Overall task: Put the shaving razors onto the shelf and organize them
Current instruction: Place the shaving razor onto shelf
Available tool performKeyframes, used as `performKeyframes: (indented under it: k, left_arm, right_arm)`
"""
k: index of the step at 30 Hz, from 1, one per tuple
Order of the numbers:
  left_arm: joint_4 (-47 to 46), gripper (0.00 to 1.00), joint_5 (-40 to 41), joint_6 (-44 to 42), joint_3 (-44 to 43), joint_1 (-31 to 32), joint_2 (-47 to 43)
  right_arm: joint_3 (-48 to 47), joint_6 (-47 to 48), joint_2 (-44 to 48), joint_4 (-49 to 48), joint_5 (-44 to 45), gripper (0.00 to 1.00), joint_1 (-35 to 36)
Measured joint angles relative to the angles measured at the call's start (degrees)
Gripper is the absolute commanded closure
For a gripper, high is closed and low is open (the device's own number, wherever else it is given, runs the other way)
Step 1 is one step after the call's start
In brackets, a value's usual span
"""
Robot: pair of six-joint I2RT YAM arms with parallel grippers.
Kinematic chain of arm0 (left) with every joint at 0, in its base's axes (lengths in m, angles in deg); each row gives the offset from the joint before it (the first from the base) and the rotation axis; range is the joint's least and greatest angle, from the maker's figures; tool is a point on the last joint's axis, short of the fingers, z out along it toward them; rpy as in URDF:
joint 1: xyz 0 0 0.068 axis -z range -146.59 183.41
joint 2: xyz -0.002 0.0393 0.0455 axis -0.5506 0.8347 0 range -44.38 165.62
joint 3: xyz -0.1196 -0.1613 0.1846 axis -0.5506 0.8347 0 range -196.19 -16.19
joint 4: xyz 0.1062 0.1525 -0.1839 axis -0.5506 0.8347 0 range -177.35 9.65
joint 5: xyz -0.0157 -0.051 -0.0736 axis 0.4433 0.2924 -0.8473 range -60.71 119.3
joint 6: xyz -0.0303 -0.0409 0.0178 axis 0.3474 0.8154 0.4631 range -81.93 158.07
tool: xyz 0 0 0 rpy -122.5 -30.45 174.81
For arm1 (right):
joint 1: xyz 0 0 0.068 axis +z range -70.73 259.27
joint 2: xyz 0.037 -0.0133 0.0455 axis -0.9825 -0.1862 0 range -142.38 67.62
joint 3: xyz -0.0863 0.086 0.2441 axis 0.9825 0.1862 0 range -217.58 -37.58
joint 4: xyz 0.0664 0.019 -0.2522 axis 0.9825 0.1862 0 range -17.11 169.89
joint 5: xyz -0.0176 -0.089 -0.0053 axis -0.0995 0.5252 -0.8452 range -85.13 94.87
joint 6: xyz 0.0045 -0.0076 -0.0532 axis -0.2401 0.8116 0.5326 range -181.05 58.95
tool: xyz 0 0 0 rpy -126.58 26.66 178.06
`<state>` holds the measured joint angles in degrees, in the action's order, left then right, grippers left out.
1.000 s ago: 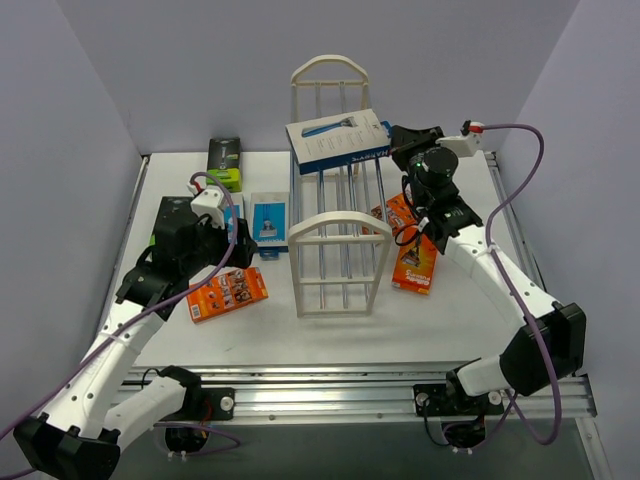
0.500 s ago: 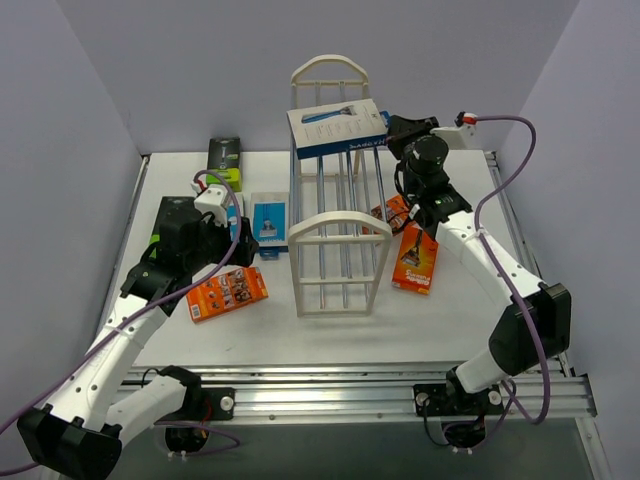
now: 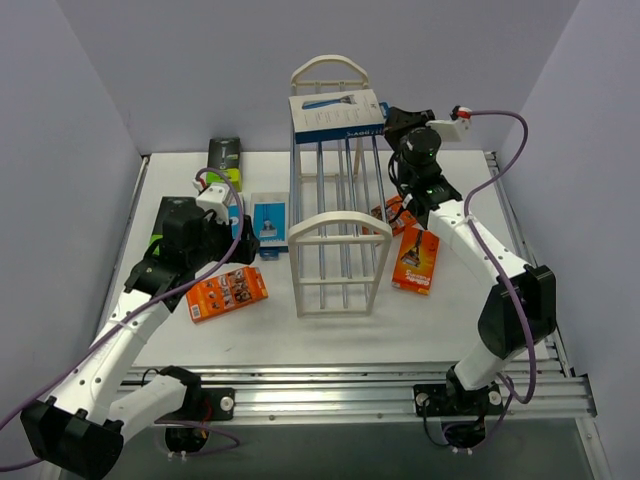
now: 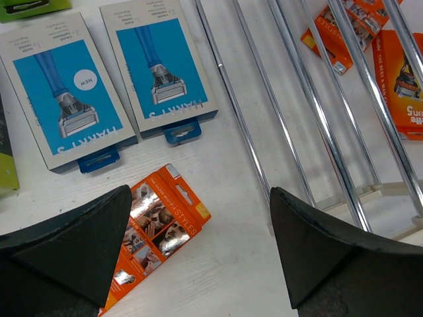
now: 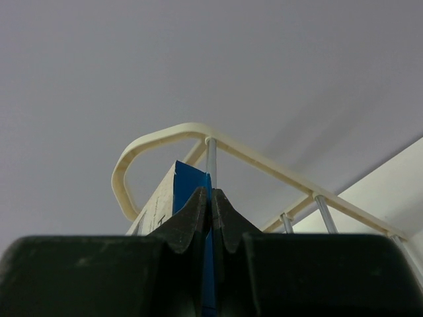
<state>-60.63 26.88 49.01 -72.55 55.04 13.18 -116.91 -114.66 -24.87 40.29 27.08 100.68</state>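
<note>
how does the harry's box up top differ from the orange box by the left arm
The Harry's box is blue-white, the orange box orange. The Harry's box is up at the shelf top in the right gripper, jaws shut; the orange box lies flat on the table, ungripped. Both are flat boxes.

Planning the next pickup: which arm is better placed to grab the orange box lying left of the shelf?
Left. The left gripper, open, hangs over that orange box, while the right gripper is shut on a blue box at the top of the shelf.
</note>
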Motion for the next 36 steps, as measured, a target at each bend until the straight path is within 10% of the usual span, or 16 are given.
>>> performKeyframes:
  k: [36]
  left_arm:
    - [-0.4, 0.06, -1.2, 0.5, 0.0, 0.0, 2.3]
  right_arm:
    - [-5.4, 3.1, -7.2, -6.4, 2.9, 1.0, 0.5]
